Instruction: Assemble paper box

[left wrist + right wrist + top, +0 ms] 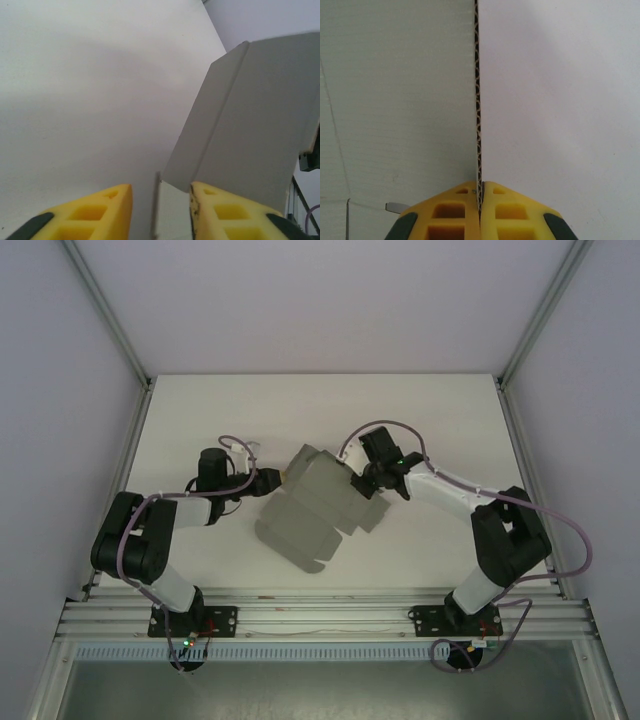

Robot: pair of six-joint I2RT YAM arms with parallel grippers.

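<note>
The paper box (312, 512) is a grey die-cut cardboard sheet, partly folded, in the middle of the white table between both arms. My left gripper (274, 480) is at its upper left corner. In the left wrist view this gripper (161, 187) is open, and a thin cardboard edge (157, 210) stands in the gap, apart from the left finger. A raised grey flap (250, 125) rises beside the right finger (225, 210). My right gripper (362, 486) is at the sheet's upper right. It is shut (480, 184) on the corrugated edge (477, 100) of a panel (400, 100).
The white table (300, 410) stretches behind the sheet to the back wall. Metal frame posts (110, 315) run along both sides, and an aluminium rail (320, 620) with the arm bases lies at the near edge.
</note>
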